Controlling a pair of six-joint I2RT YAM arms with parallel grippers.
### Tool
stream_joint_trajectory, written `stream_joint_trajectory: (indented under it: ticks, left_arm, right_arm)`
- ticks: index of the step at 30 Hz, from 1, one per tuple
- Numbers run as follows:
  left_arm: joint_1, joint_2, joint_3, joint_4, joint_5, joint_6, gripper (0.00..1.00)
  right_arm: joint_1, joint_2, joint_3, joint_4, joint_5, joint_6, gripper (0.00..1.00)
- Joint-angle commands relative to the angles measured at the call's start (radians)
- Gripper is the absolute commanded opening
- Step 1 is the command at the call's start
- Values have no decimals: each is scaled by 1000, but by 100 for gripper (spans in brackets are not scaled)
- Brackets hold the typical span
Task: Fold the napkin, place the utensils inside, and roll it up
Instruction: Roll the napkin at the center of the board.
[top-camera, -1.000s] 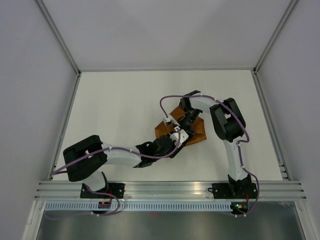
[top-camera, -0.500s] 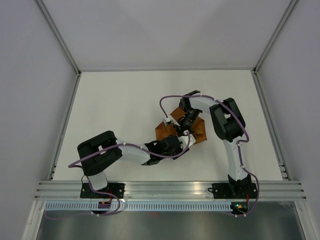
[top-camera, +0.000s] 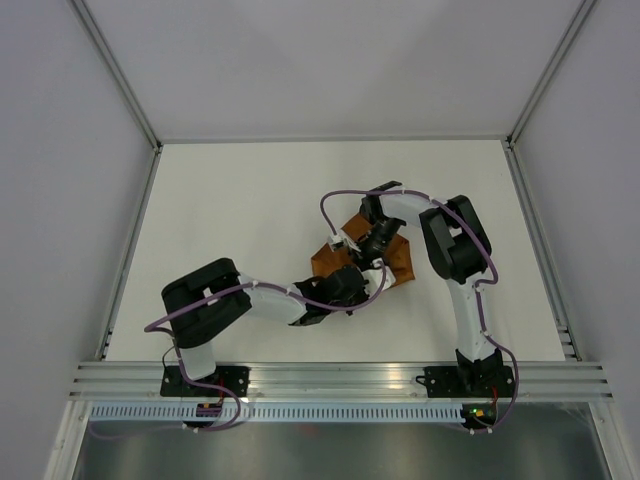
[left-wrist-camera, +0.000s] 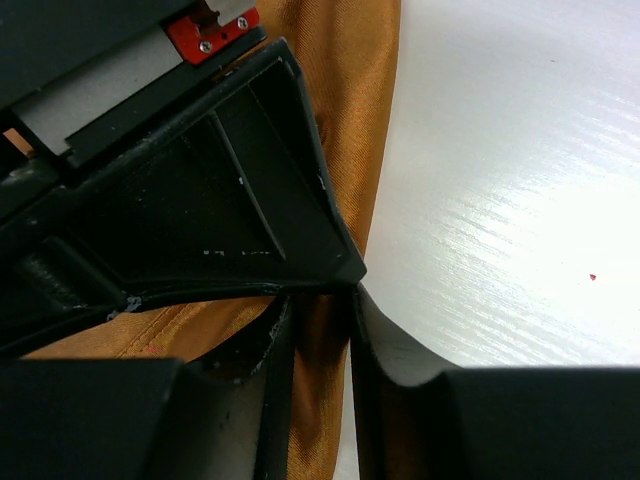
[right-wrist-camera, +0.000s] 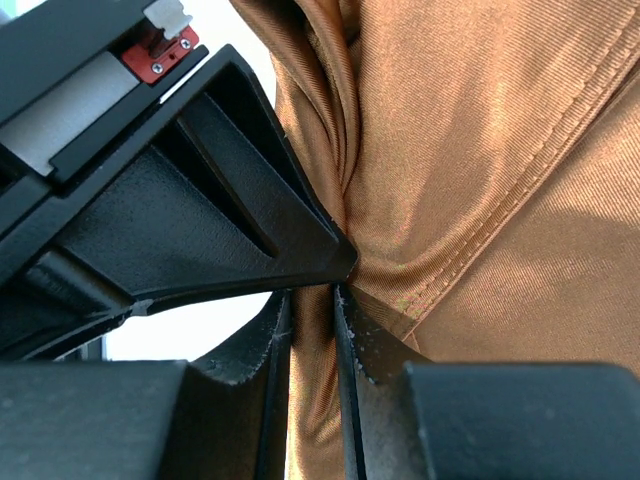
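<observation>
Top external view shows the napkin (top-camera: 398, 262) bunched on the table (top-camera: 230, 220), a little toward 3 o'clock from its centre. The left gripper (top-camera: 371, 283) pinches its 6 o'clock edge; the right gripper (top-camera: 364, 254) clenches a middle fold.

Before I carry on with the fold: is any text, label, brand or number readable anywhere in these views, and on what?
No text can be read in any view.
The napkin: plain cloth, no tag or print showing.
The left red plate, above the left tool: two screws, no lettering.
The right red plate, above the right tool: screws only, no lettering.
</observation>
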Motion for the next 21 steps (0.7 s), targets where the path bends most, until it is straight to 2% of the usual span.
stream_joint_trajectory:
  ticks: [1, 2, 3, 5, 6, 9, 12, 21]
  left_arm:
    - [3, 28, 36, -76, 61, 1, 6]
    - [5, 37, 44, -94, 68, -6, 4]
    - [6, 40, 53, -111, 83, -11, 2]
    - [8, 53, 62, -131, 95, -23, 2]
    - [14, 57, 76, -163, 112, -29, 2]
    - [32, 65, 99, -189, 150, -57, 2]
    - [57, 68, 117, -223, 224, -91, 2]
    - [103, 73, 168, -334, 361, -146, 2]
  right_arm:
    - [-9, 5, -34, 127, 46, 11, 0]
    - [-9, -3, -50, 149, 49, 28, 2]
    - [-11, -26, -61, 173, 56, 49, 12]
    - [-17, -56, -102, 246, 53, 94, 22]
    - [-28, -93, -115, 267, 49, 108, 30]
    - [-51, -171, -161, 347, 42, 165, 39]
    - [-78, -239, -195, 419, 36, 229, 45]
    - [-187, -371, -259, 615, 33, 396, 52]
